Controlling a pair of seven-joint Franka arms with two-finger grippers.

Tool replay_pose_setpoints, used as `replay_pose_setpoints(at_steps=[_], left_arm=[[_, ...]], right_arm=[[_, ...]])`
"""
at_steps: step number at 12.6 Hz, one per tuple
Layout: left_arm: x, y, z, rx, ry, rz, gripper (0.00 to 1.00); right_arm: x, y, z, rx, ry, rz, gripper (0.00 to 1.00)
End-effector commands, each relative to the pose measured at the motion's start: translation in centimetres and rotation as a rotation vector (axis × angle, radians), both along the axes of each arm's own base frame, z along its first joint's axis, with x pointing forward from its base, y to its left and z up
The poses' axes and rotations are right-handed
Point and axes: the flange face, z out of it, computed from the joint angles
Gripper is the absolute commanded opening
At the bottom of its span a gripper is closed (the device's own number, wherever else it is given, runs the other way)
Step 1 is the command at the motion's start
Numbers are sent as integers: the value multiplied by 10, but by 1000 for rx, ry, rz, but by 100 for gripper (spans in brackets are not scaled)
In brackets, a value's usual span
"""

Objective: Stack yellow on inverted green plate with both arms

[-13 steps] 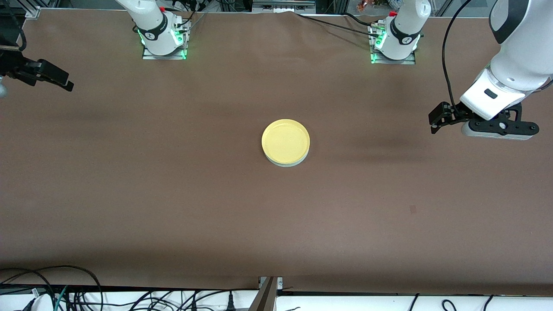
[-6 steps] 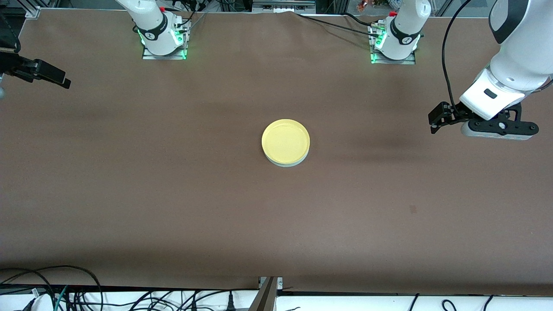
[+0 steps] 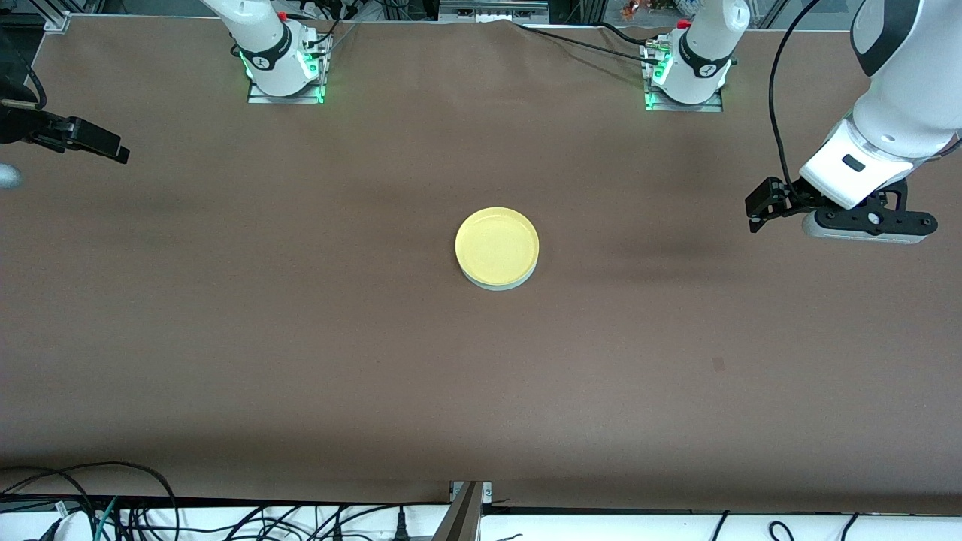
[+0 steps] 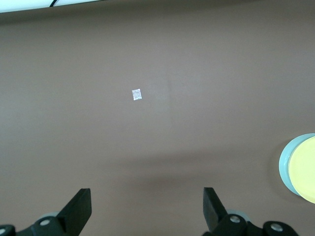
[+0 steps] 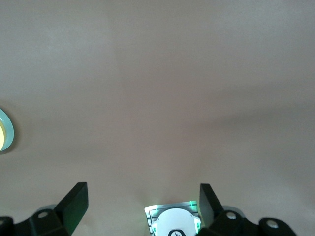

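Front view: round, shallow yellow plastic plate [image 3: 497,244] rests on the pale mint-green plate [image 3: 500,283], whose rim shows beneath it, at mid-table on the brown cloth-covered table [image 3: 301,338]. Left gripper [image 3: 754,214] hangs over the left arm's end, right gripper [image 3: 113,148] over the right arm's end; both stand wide open, empty.

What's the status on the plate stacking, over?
Left gripper and right gripper open, empty, up at the table's ends. Yellow plate sits on green plate, mid-table. Nothing in the way.
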Motion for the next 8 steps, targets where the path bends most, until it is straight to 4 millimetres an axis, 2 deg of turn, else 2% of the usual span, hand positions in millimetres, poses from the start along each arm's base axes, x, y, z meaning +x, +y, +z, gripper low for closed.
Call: replay_pose_setpoints(at_steps=[1,4,8], left_arm=[[3,2,6,-14,-5,-16,100],[3,3,6,-14,-4,-14,100],[3,4,5,-13,1,-14,100]], right_arm=[[1,-1,6,-6,2,13,100],[1,-2,6,5,0,73,100],[0,0,7,4,0,69,100]])
